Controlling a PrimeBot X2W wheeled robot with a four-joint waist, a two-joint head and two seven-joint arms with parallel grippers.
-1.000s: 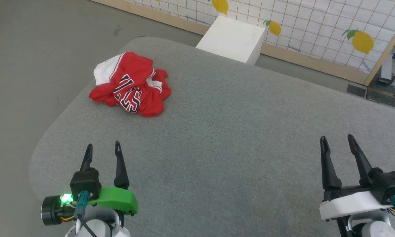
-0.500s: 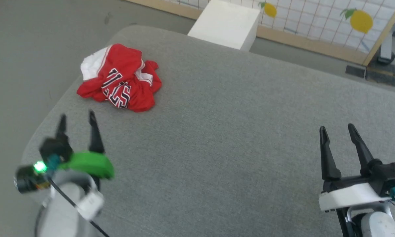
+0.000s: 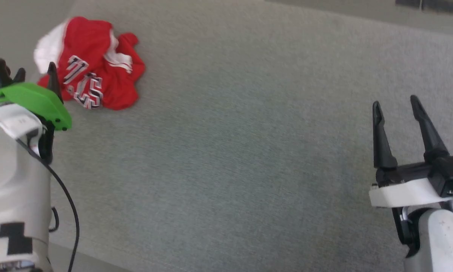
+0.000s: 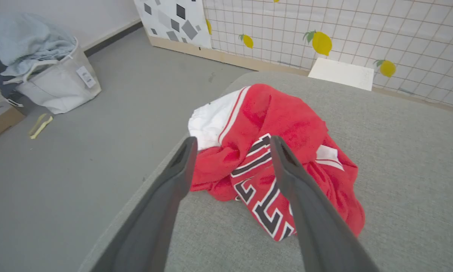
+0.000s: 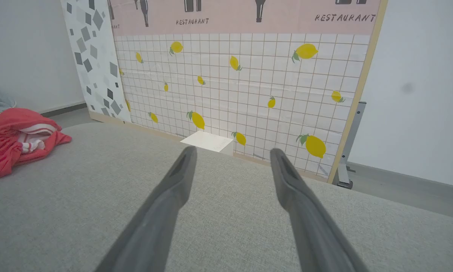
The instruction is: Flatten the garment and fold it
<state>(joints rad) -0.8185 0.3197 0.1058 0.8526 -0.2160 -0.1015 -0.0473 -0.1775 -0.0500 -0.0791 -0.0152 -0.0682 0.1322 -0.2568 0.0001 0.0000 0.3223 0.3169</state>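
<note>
At the left corner of the grey fabric-covered desk (image 3: 230, 151), the robot's left pincer (image 4: 233, 139), jaws wide and empty, points at the crumpled red-and-white jersey garment (image 4: 275, 113) lying just ahead of it, while the right pincer (image 3: 395, 101), equally open and empty, hovers well apart at the right.

The shirt (image 4: 287, 121) lies on the table (image 3: 249, 158), just ahead of the fingers of the left gripper (image 4: 233, 140) and well to the left of the fingers of the right gripper (image 3: 395, 100).
</note>
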